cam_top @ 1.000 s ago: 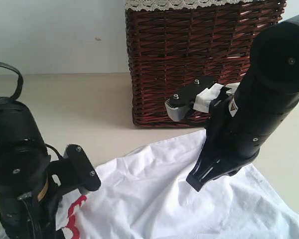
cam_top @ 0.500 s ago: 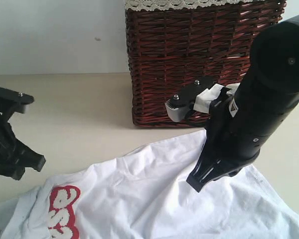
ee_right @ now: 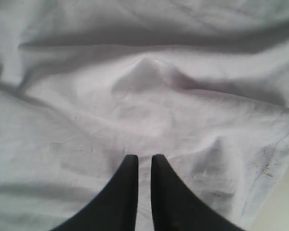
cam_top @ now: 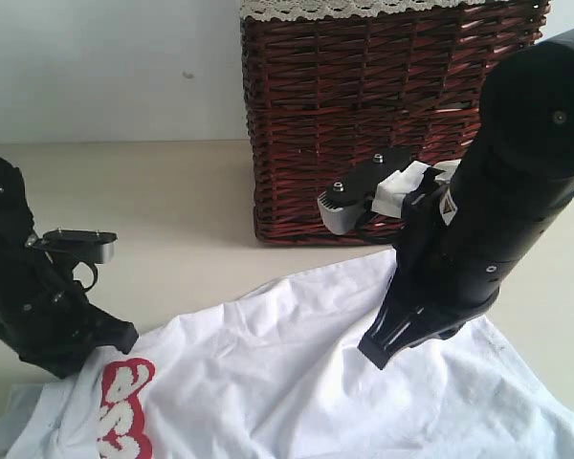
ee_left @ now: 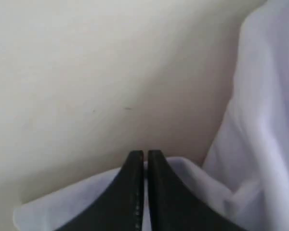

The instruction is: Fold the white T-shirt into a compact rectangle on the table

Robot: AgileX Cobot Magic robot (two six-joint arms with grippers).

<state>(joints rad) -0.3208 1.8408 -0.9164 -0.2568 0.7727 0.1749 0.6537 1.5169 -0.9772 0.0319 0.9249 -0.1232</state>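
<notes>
The white T-shirt (cam_top: pixel 287 402) lies spread across the near part of the cream table (cam_top: pixel 172 201), its red-outlined lettering (cam_top: pixel 124 411) at the lower left. My left gripper (cam_top: pixel 120 337) sits low at the shirt's left edge. In the left wrist view its jaws (ee_left: pixel 145 153) stand together with only a thin slit, tips just past a thin flap of shirt (ee_left: pixel 265 120); no pinch shows. My right gripper (cam_top: pixel 373 352) hovers above the shirt's middle. In the right wrist view it (ee_right: pixel 144 156) is nearly closed above puckered cloth (ee_right: pixel 144 110).
A dark red wicker basket (cam_top: pixel 364 115) with white lace trim (cam_top: pixel 316 8) stands behind the shirt, close to the right arm. A pale wall (cam_top: pixel 96 67) closes the back. Bare table (ee_left: pixel 86 72) lies left of the basket.
The left arm swung from close above the shirt out to the left, then came down onto the shirt's left edge. The lettering came into view. The right arm has not moved.
</notes>
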